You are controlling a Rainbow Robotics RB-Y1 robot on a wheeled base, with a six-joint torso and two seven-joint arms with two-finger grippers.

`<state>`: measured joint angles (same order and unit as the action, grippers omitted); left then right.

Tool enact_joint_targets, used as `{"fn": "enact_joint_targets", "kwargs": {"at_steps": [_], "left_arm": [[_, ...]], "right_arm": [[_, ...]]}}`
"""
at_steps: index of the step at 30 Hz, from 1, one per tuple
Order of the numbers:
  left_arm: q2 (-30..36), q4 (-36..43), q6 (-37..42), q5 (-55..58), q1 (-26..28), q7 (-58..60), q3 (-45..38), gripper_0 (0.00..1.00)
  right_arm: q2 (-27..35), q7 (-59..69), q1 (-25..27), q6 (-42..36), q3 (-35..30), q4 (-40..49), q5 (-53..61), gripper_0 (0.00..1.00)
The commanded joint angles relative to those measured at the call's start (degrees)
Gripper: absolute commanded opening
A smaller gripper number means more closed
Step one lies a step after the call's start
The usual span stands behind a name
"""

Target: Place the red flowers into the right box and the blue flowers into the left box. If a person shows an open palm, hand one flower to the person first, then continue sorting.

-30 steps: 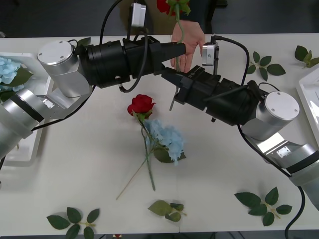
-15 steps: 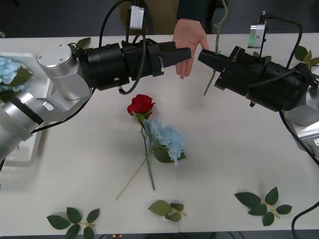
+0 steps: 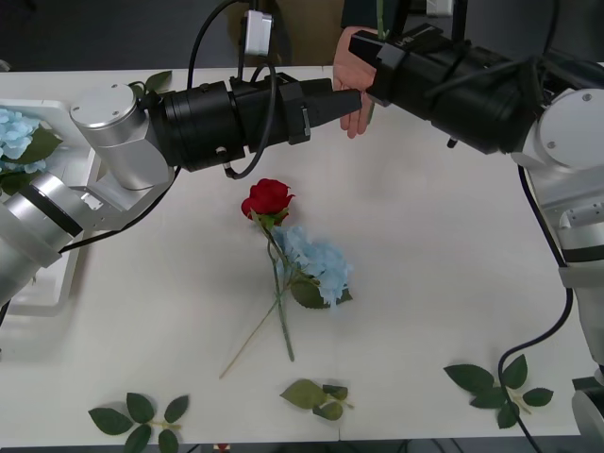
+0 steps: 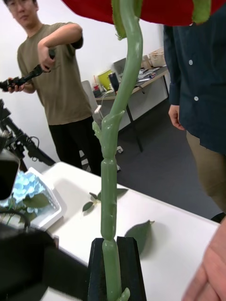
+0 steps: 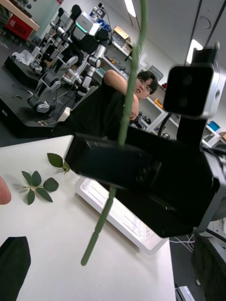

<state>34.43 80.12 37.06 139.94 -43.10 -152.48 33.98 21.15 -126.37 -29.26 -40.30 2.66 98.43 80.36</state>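
A blue flower [image 3: 17, 134] lies in the left box [image 3: 58, 283]; the right pincer [image 4: 113, 263] clamps a rose stem [image 4: 110, 188]; the left pincer [image 3: 351, 102] is spread apart.

White table [image 3: 453, 283], red rose [image 3: 268, 199] crossing blue hydrangea [image 3: 316, 261] mid-table, loose leaf sprigs [image 3: 498, 381], white tray [image 3: 57, 283] at left edge

Red rose [image 3: 268, 197] lies mid-table [image 3: 425, 283], its stem crossing a blue hydrangea [image 3: 317, 260] just below it. Above the rose, left end effector [image 3: 351, 100] and right end effector [image 3: 377, 57] meet at a person's hand [image 3: 354, 66]. Left box [image 3: 57, 203] sits far left.
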Motion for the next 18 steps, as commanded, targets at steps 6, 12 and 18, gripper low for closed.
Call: {"fn": "enact_joint_targets", "kwargs": {"at_steps": [6, 12, 18], "left_arm": [[-0.51, 0.56, -0.41, 0.86, 0.64, -2.52, -1.29, 1.00], [-0.51, 0.56, -0.41, 0.77, 0.64, -2.52, -1.29, 1.00], [-0.51, 0.56, -0.41, 0.86, 0.64, -2.52, -1.29, 1.00]], "right_arm": [[-4.63, 21.96, -11.61, -0.13, -0.73, 2.12, -18.66, 0.00], [-4.63, 31.98, -15.56, -4.61, -1.17, 2.12, -25.87, 0.00], [-4.72, 41.38, -17.94, -9.89, -1.35, 2.64, -32.11, 0.00]]}}
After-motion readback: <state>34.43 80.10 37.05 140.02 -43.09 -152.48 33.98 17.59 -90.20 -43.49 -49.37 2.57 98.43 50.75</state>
